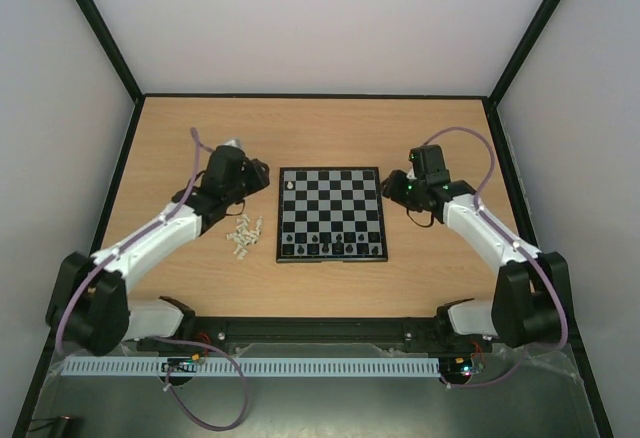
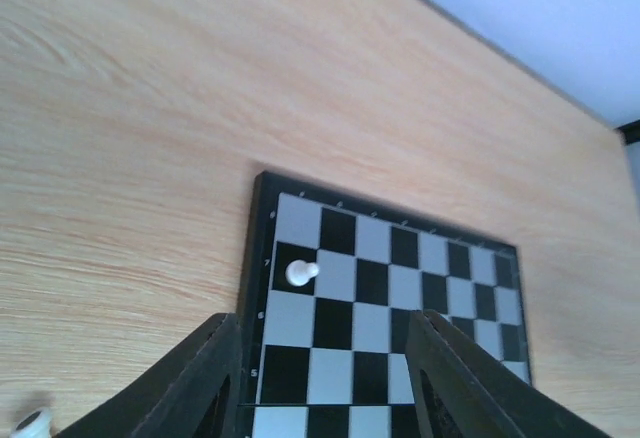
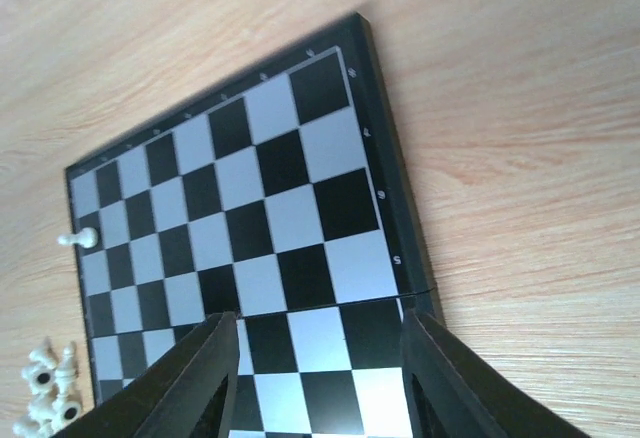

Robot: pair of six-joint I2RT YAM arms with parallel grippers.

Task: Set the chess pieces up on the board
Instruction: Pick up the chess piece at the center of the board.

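Observation:
The board [image 1: 331,203] lies flat mid-table. One cream-white piece [image 1: 290,186] stands on its far left corner area. Several black pieces [image 1: 338,248] stand along its near row. A heap of cream-white pieces [image 1: 243,235] lies on the table left of the board. My left gripper [image 1: 262,176] is open and empty over the board's far left edge; in its wrist view [image 2: 325,388] the white piece [image 2: 300,272] stands just ahead of the fingers [image 2: 200,378]. My right gripper [image 1: 392,186] is open and empty above the board's right edge [image 3: 315,388].
The wooden table [image 1: 330,133] is fenced by black frame rails and pale walls. The right wrist view shows the board [image 3: 280,208], the lone white piece [image 3: 80,238] and the white heap [image 3: 50,388] beyond it. One stray white piece [image 2: 32,422] lies by my left finger.

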